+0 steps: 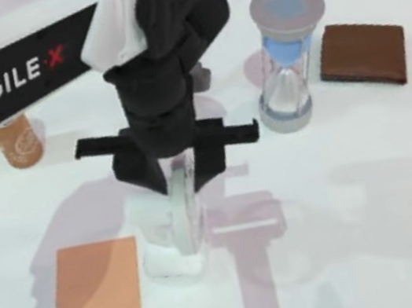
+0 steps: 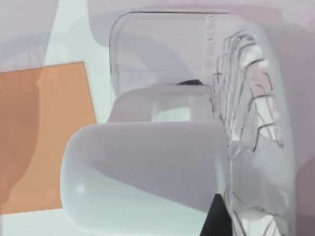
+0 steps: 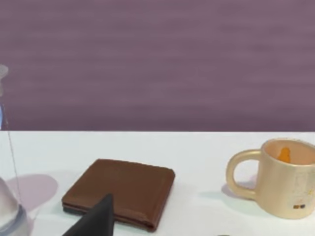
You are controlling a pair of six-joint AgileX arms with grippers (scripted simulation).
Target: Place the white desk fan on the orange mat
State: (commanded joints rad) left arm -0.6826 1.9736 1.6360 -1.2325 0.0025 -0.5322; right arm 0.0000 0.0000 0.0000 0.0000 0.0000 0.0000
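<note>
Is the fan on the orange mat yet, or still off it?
Off it. In the top view the fan stands on the bare table beside the mat, with the left claw over it.

Hourglass, brown wallet, cream mug, orange cup.

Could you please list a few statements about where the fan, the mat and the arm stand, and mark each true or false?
1. The white desk fan stands on the orange mat. False: it stands on the bare table beside the mat, toward the table's right.
2. The left gripper is over the fan. True.
3. A brown wallet lies to the right of the hourglass. True.
4. The hourglass lies on its side. False: it stands upright.
</note>
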